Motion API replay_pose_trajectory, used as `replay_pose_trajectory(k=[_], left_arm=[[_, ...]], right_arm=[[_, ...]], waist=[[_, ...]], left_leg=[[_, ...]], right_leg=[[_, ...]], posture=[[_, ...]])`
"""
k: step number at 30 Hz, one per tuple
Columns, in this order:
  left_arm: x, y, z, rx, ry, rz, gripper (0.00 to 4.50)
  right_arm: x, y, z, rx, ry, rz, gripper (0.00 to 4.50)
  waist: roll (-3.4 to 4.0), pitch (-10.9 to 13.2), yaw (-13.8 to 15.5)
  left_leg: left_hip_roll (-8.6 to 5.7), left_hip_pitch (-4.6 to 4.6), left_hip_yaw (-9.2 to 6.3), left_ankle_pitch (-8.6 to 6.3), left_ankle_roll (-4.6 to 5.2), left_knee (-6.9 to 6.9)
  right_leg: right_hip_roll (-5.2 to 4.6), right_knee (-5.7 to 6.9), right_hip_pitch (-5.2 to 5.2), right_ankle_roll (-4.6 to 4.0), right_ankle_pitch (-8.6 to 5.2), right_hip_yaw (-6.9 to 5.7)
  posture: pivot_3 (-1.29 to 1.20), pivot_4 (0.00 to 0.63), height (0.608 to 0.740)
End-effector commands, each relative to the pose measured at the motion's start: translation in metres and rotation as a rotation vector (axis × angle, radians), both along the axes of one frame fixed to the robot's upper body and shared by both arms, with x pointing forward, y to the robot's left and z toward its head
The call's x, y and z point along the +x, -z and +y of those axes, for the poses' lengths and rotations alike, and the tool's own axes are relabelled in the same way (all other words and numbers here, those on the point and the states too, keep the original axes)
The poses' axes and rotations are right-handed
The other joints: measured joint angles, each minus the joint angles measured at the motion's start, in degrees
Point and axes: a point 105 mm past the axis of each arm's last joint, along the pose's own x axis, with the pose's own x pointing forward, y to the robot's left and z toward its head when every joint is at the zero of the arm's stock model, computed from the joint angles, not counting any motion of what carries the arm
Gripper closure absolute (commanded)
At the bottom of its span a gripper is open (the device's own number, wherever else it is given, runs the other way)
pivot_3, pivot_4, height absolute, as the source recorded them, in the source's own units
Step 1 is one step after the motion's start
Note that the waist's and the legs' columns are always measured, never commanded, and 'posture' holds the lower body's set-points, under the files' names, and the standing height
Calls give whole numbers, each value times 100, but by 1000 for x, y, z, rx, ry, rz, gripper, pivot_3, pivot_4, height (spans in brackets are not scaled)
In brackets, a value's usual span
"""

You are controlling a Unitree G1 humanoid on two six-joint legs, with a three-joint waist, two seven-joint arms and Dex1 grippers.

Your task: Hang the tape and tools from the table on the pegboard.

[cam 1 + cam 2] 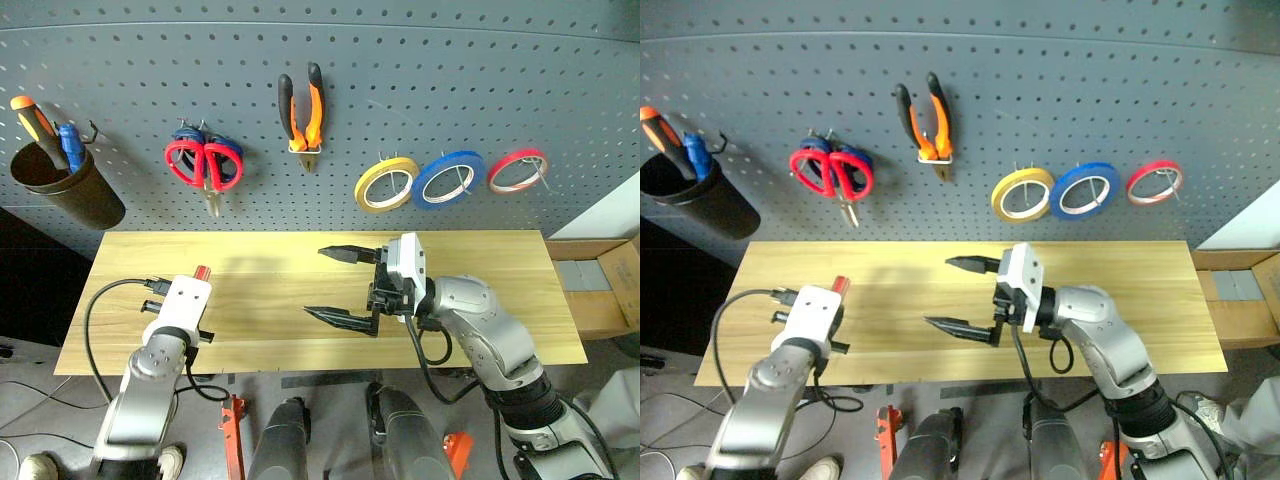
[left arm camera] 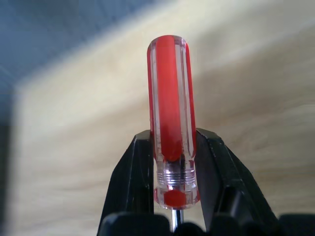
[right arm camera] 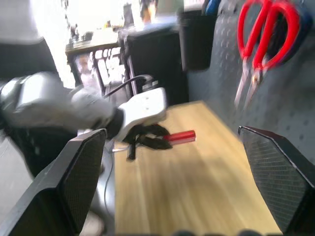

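Pegboard (image 1: 400,80) is spanning the wall behind the table (image 1: 300,345), and at its far left a dark cup (image 1: 65,190) is holding an orange-and-black-handled screwdriver (image 1: 32,120) and a blue-handled tool (image 1: 70,146). Next along, the red-handled scissors (image 1: 205,165) are hanging blades down in front of a blue-handled pair (image 1: 188,135). The orange-and-black-handled pliers (image 1: 301,105) are hanging further right, jaws down. Then the yellow tape (image 1: 386,184), a blue ring (image 1: 448,179) and a red ring (image 1: 517,170) are sitting side by side on their hooks.

Over the left end of the table, the left gripper (image 2: 173,167) is pinching the red-handled screwdriver (image 2: 171,123) near the base of its clear-and-red handle, fingers (image 2: 135,172) pressing on both sides; the handle is sticking out past the fingertips, its red end peeking out toward the pegboard in the left eye view. The screwdriver is appearing clear of the tabletop.

Near the table's middle, the right gripper (image 1: 342,285) is pointing toward the robot's left, its two black fingers (image 1: 345,255) standing spread wide with nothing between them. In its wrist view, the left gripper and screwdriver are sitting ahead of it, scissors on the board beside.
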Motion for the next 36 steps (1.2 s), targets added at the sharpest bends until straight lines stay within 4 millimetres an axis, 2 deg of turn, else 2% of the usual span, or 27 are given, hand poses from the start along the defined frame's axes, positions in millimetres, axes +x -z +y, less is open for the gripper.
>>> replay_pose_trajectory(k=[1, 2, 5, 8, 16, 25, 36], left_arm=[[-13, -65, -13, 164, 32, -293, 3686], [-15, -71, -15, 177, 34, -324, 3686], [-21, -117, -21, 236, 31, -530, 3686], [-17, -150, -16, 259, -1, -657, 3686], [14, -206, 8, 278, -64, -812, 3686], [46, -249, 35, 223, -128, -951, 3686], [55, -276, 62, 207, -183, -1044, 3686]], right_arm=[[-7, -30, 5, 131, 23, -33, 0], [-7, -33, 6, 145, 29, -34, 0], [-6, -52, 11, 230, 64, -43, 0], [-2, -62, 14, 265, 87, -54, 0], [22, -72, 28, 244, 197, -76, 0], [34, -93, 43, 261, 259, -146, 0], [33, -96, 46, 268, 252, -155, 0]], waist=[[-4, -45, 20], [-4, -72, 28], [-11, -117, 76], [-16, -146, 133], [-29, -265, 147], [-42, -276, 134], [-51, -283, 121]], left_leg=[[-1, -1, -2, 0, 0, -1], [-1, -1, -5, 0, 0, -2], [-7, 2, -4, -1, 5, 0], [-5, 2, 6, 14, 9, 2], [-12, 12, 14, 41, -21, 2], [-11, 7, 18, 45, -27, 4], [-12, 4, 24, 45, -27, 13]], right_leg=[[0, 0, 0, -1, 1, -3], [0, 0, 0, -4, 2, -7], [1, 3, 6, -4, 8, -15], [12, 4, 8, -9, 27, -39], [27, 15, 15, -18, 37, -52], [31, 11, 9, -24, 41, -54], [29, 19, 1, -24, 41, -55]], posture=[[33, 226, 740], [38, 223, 740], [53, 208, 740], [57, 201, 740], [47, 192, 740], [26, 190, 740], [25, 191, 740]])
